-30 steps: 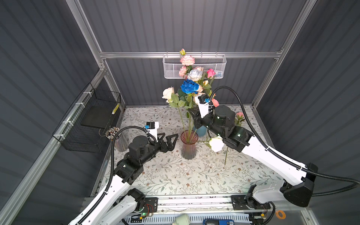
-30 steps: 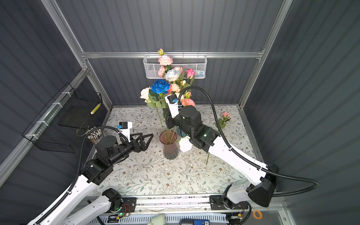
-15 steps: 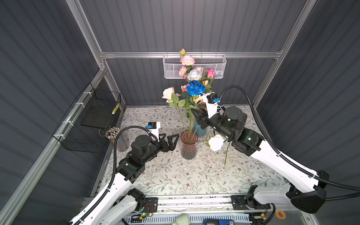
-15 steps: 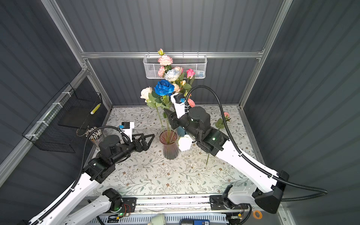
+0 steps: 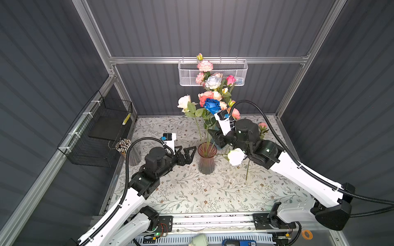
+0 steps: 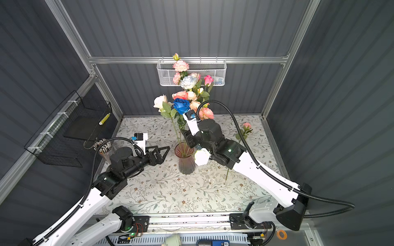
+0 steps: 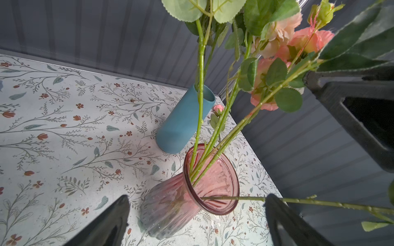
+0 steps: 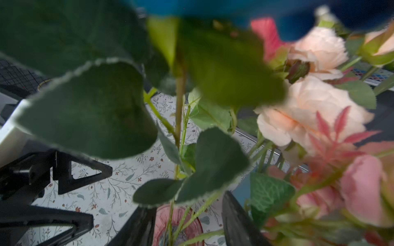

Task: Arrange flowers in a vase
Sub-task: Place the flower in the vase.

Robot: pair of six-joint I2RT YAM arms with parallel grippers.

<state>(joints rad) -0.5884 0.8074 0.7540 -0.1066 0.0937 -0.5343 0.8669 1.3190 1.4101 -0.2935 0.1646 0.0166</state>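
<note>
The right gripper (image 8: 187, 202) has its jaws apart, green stems (image 8: 178, 127) passing between them into the pink vase (image 8: 197, 223) just beyond; peach blooms (image 8: 309, 110) crowd one side, blurred dark leaves (image 8: 91, 115) ahead

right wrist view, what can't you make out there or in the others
Right wrist view: blue rose blurred, cut by the edge; pink vase mostly below the bottom edge.
Both top views: blue vase, seen from the left wrist, mostly hidden behind the right gripper.
Both top views: white basket contents too small through the mesh.
</note>
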